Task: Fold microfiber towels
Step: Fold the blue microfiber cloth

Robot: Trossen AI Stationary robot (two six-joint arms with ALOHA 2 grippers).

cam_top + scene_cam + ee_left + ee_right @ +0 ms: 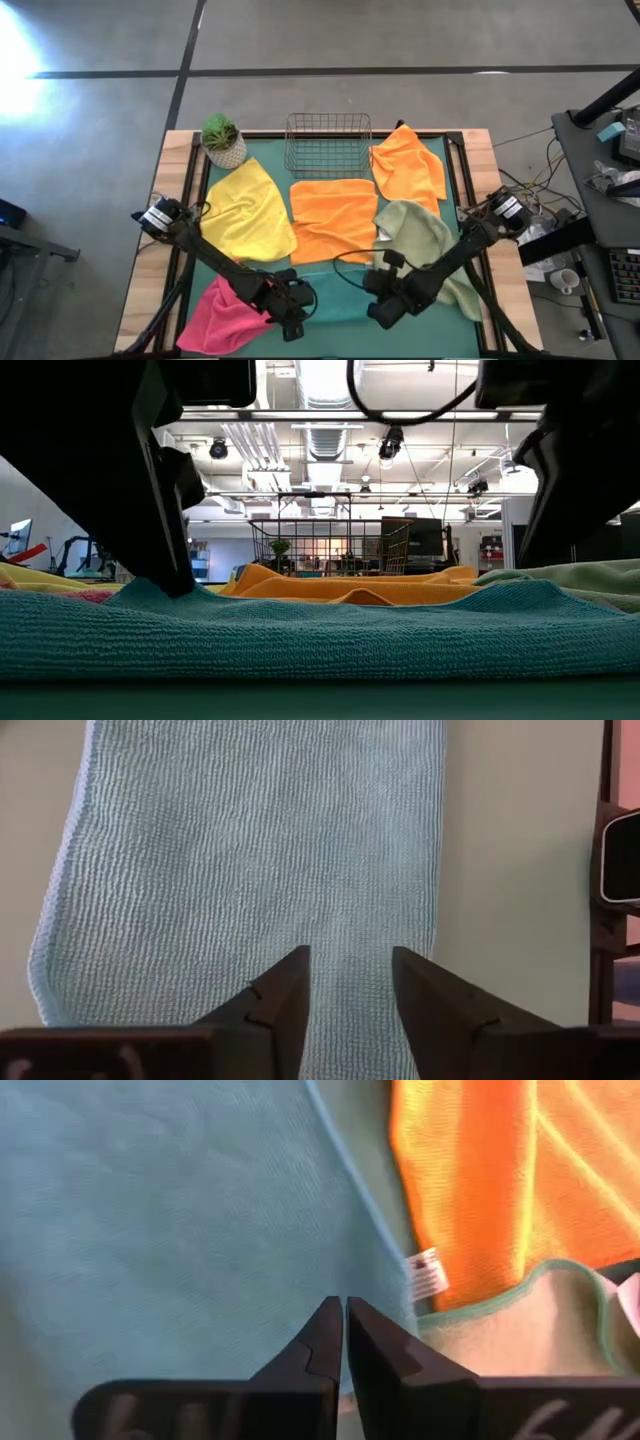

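Barely begun, by my reading: only the teal towel lies folded in half. Bench (470, 150) carries six cloths, five loose. Two orange (333, 215), (408, 165) mid and far right; one yellow (248, 210) left; one sage (415, 235) right; one pink (222, 310) near left; one teal (320, 635) at near edge, under both arms. Right gripper (344, 1345) jaws pinched together at teal's edge. Left gripper (350, 990) jaws narrowly parted over teal. One basket (328, 142), one plant (222, 140).
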